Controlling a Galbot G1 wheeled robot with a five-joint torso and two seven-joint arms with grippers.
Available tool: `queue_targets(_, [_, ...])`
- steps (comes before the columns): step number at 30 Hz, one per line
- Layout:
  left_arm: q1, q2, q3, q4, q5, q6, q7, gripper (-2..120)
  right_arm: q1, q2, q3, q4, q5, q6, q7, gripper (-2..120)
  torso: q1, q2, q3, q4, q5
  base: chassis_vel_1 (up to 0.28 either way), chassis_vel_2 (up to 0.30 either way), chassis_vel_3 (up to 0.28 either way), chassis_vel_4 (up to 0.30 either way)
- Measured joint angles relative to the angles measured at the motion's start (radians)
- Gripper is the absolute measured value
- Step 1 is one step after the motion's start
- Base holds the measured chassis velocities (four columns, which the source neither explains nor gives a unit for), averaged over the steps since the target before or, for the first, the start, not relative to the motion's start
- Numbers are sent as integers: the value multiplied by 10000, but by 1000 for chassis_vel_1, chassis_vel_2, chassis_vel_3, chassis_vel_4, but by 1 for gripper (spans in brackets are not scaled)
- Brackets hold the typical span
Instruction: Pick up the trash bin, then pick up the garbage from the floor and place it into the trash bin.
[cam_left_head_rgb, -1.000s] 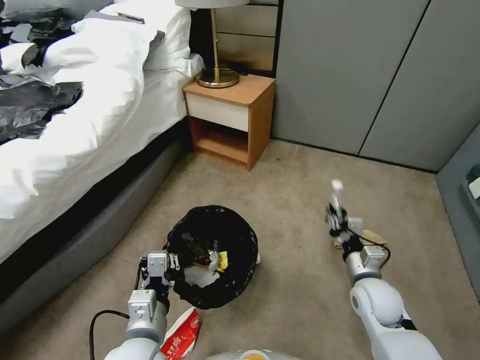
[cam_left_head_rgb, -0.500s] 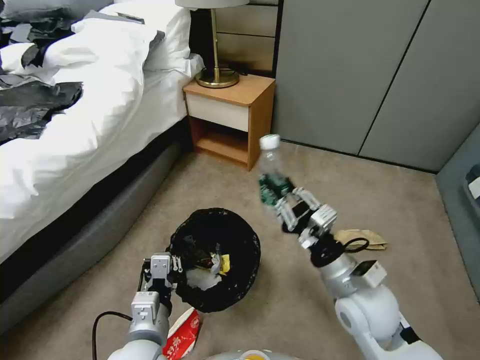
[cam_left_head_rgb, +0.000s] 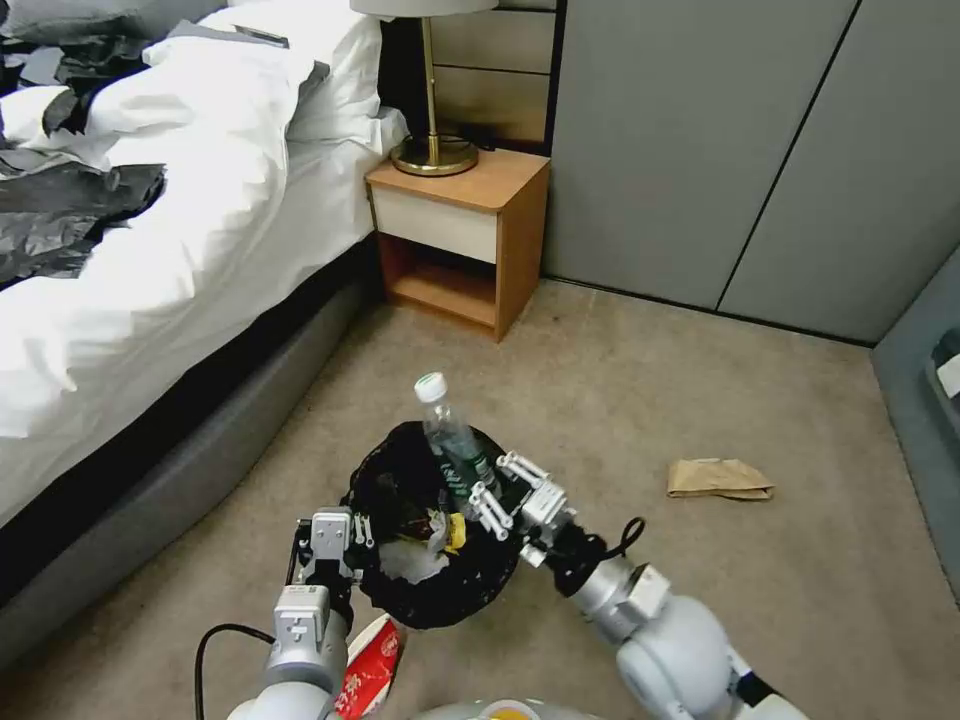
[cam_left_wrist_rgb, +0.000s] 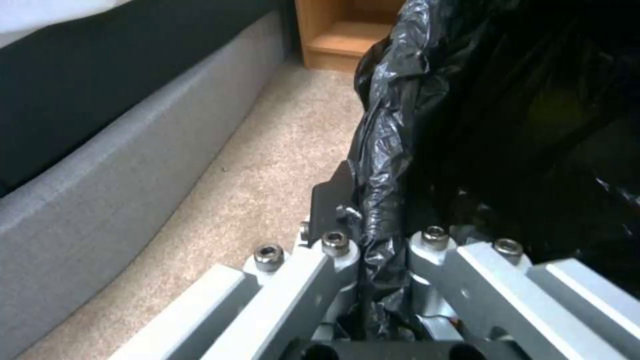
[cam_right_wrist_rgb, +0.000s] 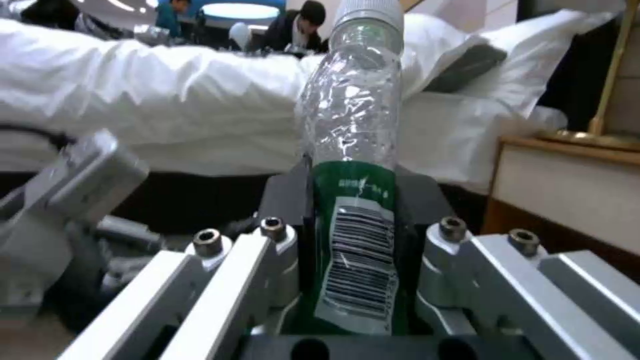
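Right gripper (cam_left_head_rgb: 490, 490) clamping clear plastic bottle (cam_left_head_rgb: 452, 441) at its green label, holding it over the trash bin (cam_left_head_rgb: 432, 520), cap tilting up and toward the far left; left gripper (cam_left_head_rgb: 335, 535) pinching the bin's near-left rim through the black bag (cam_left_wrist_rgb: 387, 165), jaws closed on liner and wall; bin sitting in the near centre of the carpet, already holding wrappers and white paper; brown paper bag (cam_left_head_rgb: 720, 478) lying on the floor well to the right; red wrapper (cam_left_head_rgb: 362, 668) lying just near of the bin. Looking empty, so probably light, thin-walled, crushable, slick; gripping mid-body at the label seeming sound. Right wrist view showing barcode and pads either side of the label; head view giving bottle-over-bin placement; left wrist view confirming the rim pinch.
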Motion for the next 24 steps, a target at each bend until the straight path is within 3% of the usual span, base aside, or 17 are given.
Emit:
queue_targets(8, [-32,-3,0,5,-10,0,1,1,-118,134,-214,-518,-271,170,-1,19,0,0,0,0,0,0,0,0,0])
queue_targets(14, [-87,9,-9,32,-52,5,1,1,-235,23,-191,-536,-378,165,0,46,-1,0,0,0,0,0,0,0,0])
queue_targets(21, [-161,16,-18,65,-104,37,7,1,-333,-43,-104,-487,-412,161,4,67,0,0,0,0,0,0,0,0,0])
queue_targets(22, [-176,17,-18,80,-117,45,8,1,-360,-66,-62,-469,-416,160,9,75,0,0,0,0,0,0,0,0,0])
queue_targets(24, [-181,17,-18,84,-119,46,8,1,-367,-77,-52,-463,-416,160,10,76,0,0,0,0,1,0,0,0,0])
